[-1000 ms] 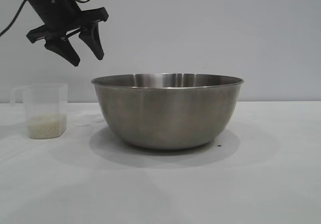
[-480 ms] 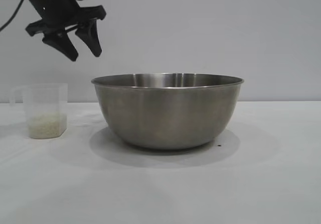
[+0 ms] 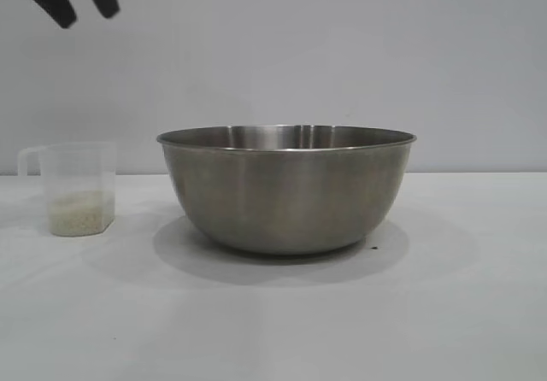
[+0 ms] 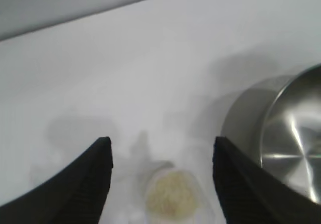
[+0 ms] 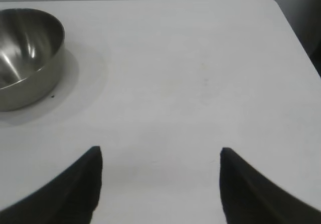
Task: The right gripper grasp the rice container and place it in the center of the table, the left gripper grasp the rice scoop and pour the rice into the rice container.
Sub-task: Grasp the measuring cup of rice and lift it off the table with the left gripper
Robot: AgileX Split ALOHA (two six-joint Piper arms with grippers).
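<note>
rice container (image 3: pixel 286 189): we see it upright mid table (image 3: pixel 444 313), wide bare surface in front and to its right; rolled rim clear all round.
rice scoop (image 3: pixel 77 189): upright near table's left edge in ext view, well apart from container, handle pointing away from it.
rice (image 3: pixel 79 213): low layer in scoop bottom; we can't see inside container from ext view.
left gripper (image 3: pixel 81 9): only tips show at top-left corner, high above scoop, fingers spread, nothing between.
right gripper (image 5: pixel 160 156): over bare table, bowl well off to the side, table's far edge and rounded corner visible beyond; fingers spread, empty.
</note>
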